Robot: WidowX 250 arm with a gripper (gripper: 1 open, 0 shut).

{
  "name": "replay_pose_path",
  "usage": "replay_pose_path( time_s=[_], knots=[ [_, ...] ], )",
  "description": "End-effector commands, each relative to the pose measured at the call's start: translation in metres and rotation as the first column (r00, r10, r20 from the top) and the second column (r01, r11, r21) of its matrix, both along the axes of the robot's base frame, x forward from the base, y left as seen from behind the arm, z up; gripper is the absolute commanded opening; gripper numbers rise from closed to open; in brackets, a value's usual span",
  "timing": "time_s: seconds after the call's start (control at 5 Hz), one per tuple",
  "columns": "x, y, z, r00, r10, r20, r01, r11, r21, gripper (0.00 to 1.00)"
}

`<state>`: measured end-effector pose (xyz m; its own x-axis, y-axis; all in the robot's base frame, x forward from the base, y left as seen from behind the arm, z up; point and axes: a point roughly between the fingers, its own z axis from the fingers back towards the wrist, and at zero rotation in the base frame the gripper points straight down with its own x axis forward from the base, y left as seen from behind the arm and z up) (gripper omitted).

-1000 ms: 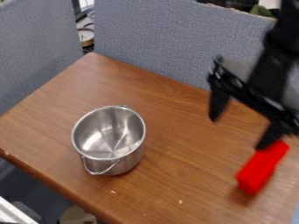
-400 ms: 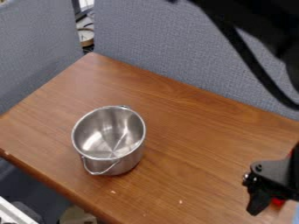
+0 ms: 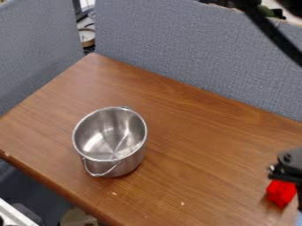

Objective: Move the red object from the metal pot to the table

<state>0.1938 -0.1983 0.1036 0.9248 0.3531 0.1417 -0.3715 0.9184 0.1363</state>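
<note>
The metal pot (image 3: 109,139) stands upright on the wooden table (image 3: 177,106), left of centre, and its inside shows nothing but bare steel. The red object (image 3: 281,193) lies at the table's front right corner, far from the pot. My gripper (image 3: 287,169) is a dark shape at the right edge of the view, directly above the red object and touching or nearly touching its top. Its fingers are together; whether they pinch the red object is not visible.
Grey partition panels (image 3: 177,40) stand behind the table. A black cable of the arm (image 3: 269,25) crosses the top right corner. The table's right edge runs close beside the red object.
The gripper went from open beside the red object, down past the table's right front corner, to shut right above it. The red object now sits slightly lower and further right.
</note>
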Motion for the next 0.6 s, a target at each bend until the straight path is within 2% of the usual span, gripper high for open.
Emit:
replay_pose_path(
  time_s=[0.0, 0.2, 0.4],
  knots=[
    [-0.005, -0.012, 0.016, 0.994, -0.109, 0.015, 0.11, 0.994, -0.004, 0.0],
    [0.006, 0.033, 0.017, 0.998, -0.068, -0.004, 0.068, 0.998, -0.003, 0.0],
    [0.022, 0.08, 0.027, 1.0, -0.026, -0.01, 0.026, 1.0, -0.008, 0.0]
  ],
)
